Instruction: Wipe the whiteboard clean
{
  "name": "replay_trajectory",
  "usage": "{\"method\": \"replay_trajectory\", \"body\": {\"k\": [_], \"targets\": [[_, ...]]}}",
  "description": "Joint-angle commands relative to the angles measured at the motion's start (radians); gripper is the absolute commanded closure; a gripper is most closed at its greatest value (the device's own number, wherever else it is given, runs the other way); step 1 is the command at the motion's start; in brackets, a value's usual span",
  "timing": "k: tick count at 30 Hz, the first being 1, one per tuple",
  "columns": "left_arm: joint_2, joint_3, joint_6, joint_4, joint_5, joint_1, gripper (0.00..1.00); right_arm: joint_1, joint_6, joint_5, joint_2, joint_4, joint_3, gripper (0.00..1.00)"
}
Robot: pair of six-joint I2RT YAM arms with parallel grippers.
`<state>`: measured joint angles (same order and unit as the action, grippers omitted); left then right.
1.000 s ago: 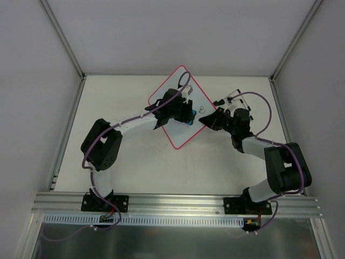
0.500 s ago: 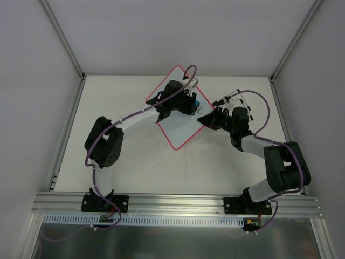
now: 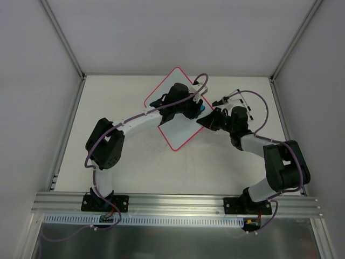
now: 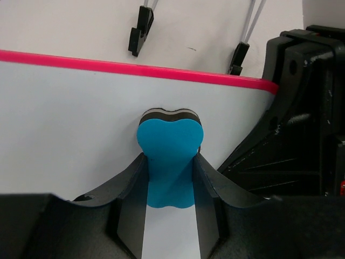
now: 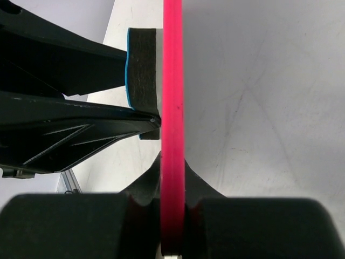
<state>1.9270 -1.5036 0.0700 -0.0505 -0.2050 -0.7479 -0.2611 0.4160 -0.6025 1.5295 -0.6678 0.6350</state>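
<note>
We find the whiteboard (image 3: 180,135) held up at a tilt over the bench (image 3: 113,94), near the middle of its far edge. It is turned as a diamond: one corner points to the far edge, the opposite corner to the near edge. Being square, it shows no long axis. The left fingers (image 4: 128,199) pinch the blue eraser (image 4: 170,135) against the board beside its right corner. The right fingers (image 5: 81,224) pinch the pink rim (image 5: 172,81) there.

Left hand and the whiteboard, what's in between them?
A blue eraser. The left hand pinches it, with its dark felt side facing the whiteboard. The left wrist view shows it best.
</note>
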Motion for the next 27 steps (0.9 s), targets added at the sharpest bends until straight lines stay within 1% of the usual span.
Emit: {"method": "replay_trajectory", "body": {"k": [1,5,8,9,12,14,15,17,18,20,21,22,23,24,25,26,27], "targets": [[-0.003,0.014,0.089,0.046,-0.134,-0.045,1.0,-0.069,-0.204,-0.109,0.024,0.043,0.012,1.0],[-0.022,0.043,0.157,0.099,-0.171,-0.05,1.0,-0.069,-0.204,-0.105,0.026,0.043,0.018,1.0],[-0.029,0.055,0.227,0.13,-0.165,-0.057,1.0,-0.069,-0.204,-0.105,0.032,0.043,0.022,1.0],[-0.031,0.062,0.258,0.156,-0.16,-0.059,1.0,-0.069,-0.204,-0.103,0.032,0.043,0.022,1.0],[-0.031,0.072,0.286,0.181,-0.119,-0.059,1.0,-0.069,-0.204,-0.103,0.037,0.043,0.025,1.0],[-0.026,0.078,0.28,0.182,-0.093,-0.057,1.0,-0.069,-0.204,-0.099,0.038,0.043,0.028,1.0],[-0.019,0.071,0.234,0.181,-0.053,-0.047,1.0,-0.067,-0.204,-0.098,0.038,0.043,0.026,1.0],[-0.007,0.062,0.164,0.181,-0.047,-0.018,1.0,-0.069,-0.204,-0.095,0.038,0.043,0.028,1.0],[-0.003,0.059,0.077,0.176,-0.051,0.001,1.0,-0.069,-0.206,-0.094,0.038,0.043,0.028,1.0],[-0.003,0.065,-0.024,0.153,-0.044,0.067,1.0,-0.069,-0.206,-0.091,0.035,0.043,0.025,1.0],[-0.009,0.091,-0.112,0.138,-0.033,0.087,1.0,-0.069,-0.209,-0.089,0.032,0.042,0.025,1.0],[-0.017,0.114,-0.154,0.102,-0.002,0.126,1.0,-0.069,-0.209,-0.088,0.028,0.043,0.023,1.0],[-0.046,0.175,-0.194,0.08,0.019,0.143,1.0,-0.067,-0.209,-0.086,0.026,0.043,0.022,1.0],[-0.06,0.21,-0.266,0.057,0.036,0.16,1.0,-0.066,-0.21,-0.086,0.024,0.042,0.022,1.0],[-0.078,0.25,-0.303,0.026,0.062,0.177,1.0,-0.067,-0.209,-0.088,0.024,0.042,0.022,1.0],[-0.11,0.331,-0.335,-0.032,0.079,0.212,1.0,-0.066,-0.21,-0.089,0.02,0.042,0.02,1.0],[-0.126,0.368,-0.396,-0.061,0.093,0.229,1.0,-0.066,-0.213,-0.088,0.018,0.042,0.019,1.0]]}}
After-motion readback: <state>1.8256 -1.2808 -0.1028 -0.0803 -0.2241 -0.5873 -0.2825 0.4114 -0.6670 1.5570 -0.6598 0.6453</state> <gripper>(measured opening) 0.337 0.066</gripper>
